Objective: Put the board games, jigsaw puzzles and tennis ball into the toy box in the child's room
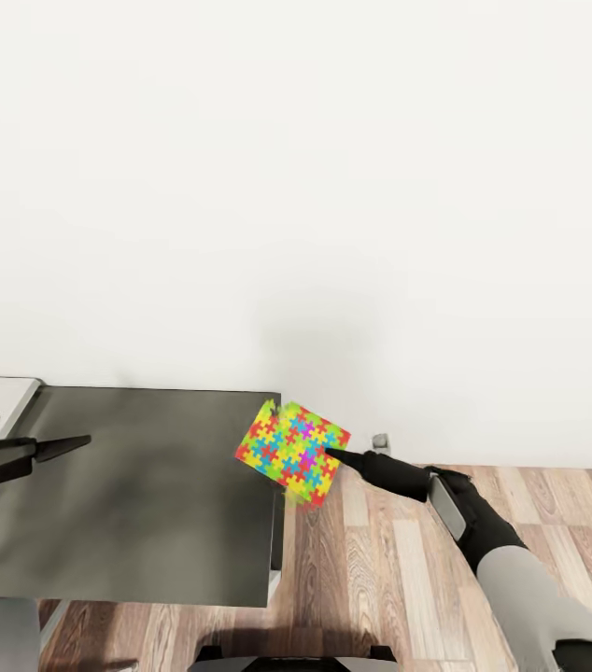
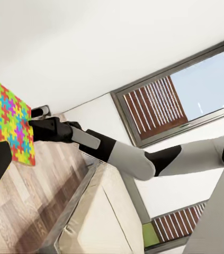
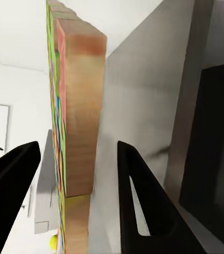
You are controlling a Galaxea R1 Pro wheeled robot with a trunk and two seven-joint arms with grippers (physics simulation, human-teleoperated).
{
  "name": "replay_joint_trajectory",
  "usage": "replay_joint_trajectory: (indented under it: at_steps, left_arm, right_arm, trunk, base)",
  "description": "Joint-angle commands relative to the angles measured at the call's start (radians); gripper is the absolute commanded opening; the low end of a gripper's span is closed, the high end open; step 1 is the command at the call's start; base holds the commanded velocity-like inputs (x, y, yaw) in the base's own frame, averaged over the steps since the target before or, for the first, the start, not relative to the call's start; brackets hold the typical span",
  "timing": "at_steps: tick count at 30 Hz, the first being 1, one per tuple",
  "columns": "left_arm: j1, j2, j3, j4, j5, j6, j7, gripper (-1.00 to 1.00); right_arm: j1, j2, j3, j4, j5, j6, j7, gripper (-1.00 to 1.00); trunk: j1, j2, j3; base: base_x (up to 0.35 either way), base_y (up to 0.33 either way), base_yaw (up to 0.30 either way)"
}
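Now the jigsaw puzzle point(image 1: 293, 454) hangs tilted in the air just off the corner of the dark grey cabinet point(image 1: 128, 504), pinched at its edge by the right tool point(image 1: 331, 455). Over the left part of that cabinet's top, the left tool point(image 1: 72, 445) hovers empty, its state unclear.

My tool point(image 1: 331, 455) looks matt black plastic. The jigsaw puzzle point(image 1: 292, 453) is glossy-printed, with a woody back. The floor point(image 1: 399, 579) is wood plank.
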Motion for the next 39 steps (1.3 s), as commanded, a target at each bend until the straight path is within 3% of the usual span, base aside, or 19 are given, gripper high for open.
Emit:
replay_joint_trajectory:
  at_steps: [1,4,8,9,12,16,21,39]
  left_arm:
    - [0.0,0.0,0.0,0.0,0.0,0.011,-0.004,1.0]
    - [0.005,0.0,-0.001,0.0,-0.001,0.01,-0.004,1.0]
    - [0.011,-0.002,-0.013,-0.001,-0.001,0.01,-0.004,1.0]
    - [0.011,-0.002,-0.016,-0.001,-0.001,0.01,-0.004,1.0]
    - [0.029,-0.018,-0.031,0.016,0.011,0.011,-0.004,1.0]
    - [0.047,-0.02,-0.031,0.027,0.011,0.011,-0.004,1.0]
    - [0.075,-0.04,-0.032,0.055,0.008,0.011,-0.004,1.0]
    - [0.082,-0.043,-0.033,0.096,0.008,0.011,-0.004,1.0]
  right_arm:
    - [0.001,-0.011,-0.007,0.0,-0.011,0.007,0.014,-1.0]
    - [0.029,-0.048,-0.035,0.001,-0.03,0.005,0.063,-1.0]
    - [0.128,-0.122,-0.092,0.001,-0.05,-0.019,0.131,-1.0]
    - [0.142,-0.13,-0.101,0.001,-0.052,-0.026,0.144,-1.0]
    - [0.139,-0.113,-0.085,0.009,-0.047,-0.027,0.144,-1.0]
    - [0.14,-0.101,-0.085,0.009,-0.047,-0.027,0.144,-1.0]
    - [0.165,-0.111,-0.087,0.018,-0.048,-0.028,0.12,-1.0]
    - [0.172,-0.119,-0.089,0.02,-0.056,-0.03,0.105,-1.0]
  trunk:
    - [0.001,-0.002,-0.001]
    - [0.001,-0.002,-0.001]
    - [0.001,-0.002,-0.001]
    - [0.001,-0.002,-0.001]
    - [0.001,-0.002,-0.001]
    - [0.001,-0.002,-0.001]
    - [0.001,-0.002,-0.001]
    - [0.001,-0.002,-0.001]
  base:
    - [0.0,0.0,0.0]
    - [0.0,0.0,0.0]
    - [0.0,0.0,0.0]
    - [0.0,0.0,0.0]
    - [0.0,0.0,0.0]
    - [0.0,0.0,0.0]
    - [0.0,0.0,0.0]
    - [0.0,0.0,0.0]
